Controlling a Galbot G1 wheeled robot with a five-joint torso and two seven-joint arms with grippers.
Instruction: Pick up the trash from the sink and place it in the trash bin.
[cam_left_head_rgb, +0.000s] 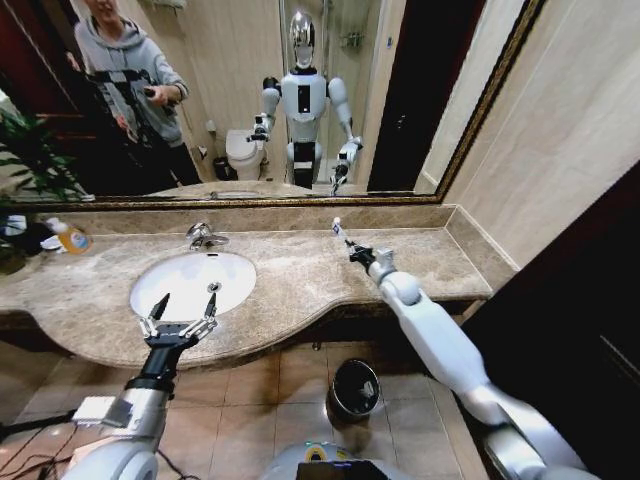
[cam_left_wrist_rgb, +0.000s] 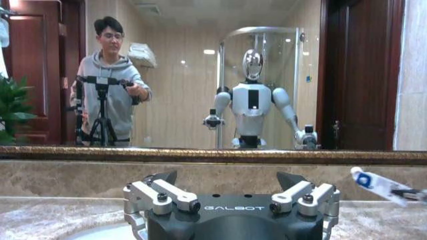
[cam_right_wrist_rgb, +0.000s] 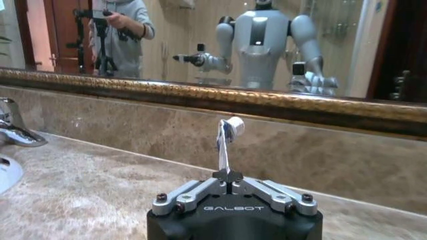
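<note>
My right gripper (cam_left_head_rgb: 354, 251) is shut on a white-and-blue tube (cam_left_head_rgb: 338, 230), a piece of trash, and holds it just above the marble countertop, right of the sink (cam_left_head_rgb: 165, 290). In the right wrist view the tube (cam_right_wrist_rgb: 227, 140) stands upright from the shut gripper (cam_right_wrist_rgb: 229, 176). My left gripper (cam_left_head_rgb: 180, 318) hovers open at the sink's front rim with nothing between its fingers (cam_left_wrist_rgb: 163, 192); from that wrist the tube (cam_left_wrist_rgb: 373, 184) shows off to one side. The trash bin (cam_left_head_rgb: 355, 388), dark with a shiny rim, stands on the tiled floor under the counter's front edge, below my right forearm.
A chrome faucet (cam_left_head_rgb: 203, 236) rises behind the basin. An orange-yellow soap bottle (cam_left_head_rgb: 68, 237) lies at the counter's far left beside a plant (cam_left_head_rgb: 25, 160). A gold-framed mirror (cam_left_head_rgb: 300, 100) spans the wall behind. Bare counter (cam_left_head_rgb: 300, 275) lies between the sink and my right gripper.
</note>
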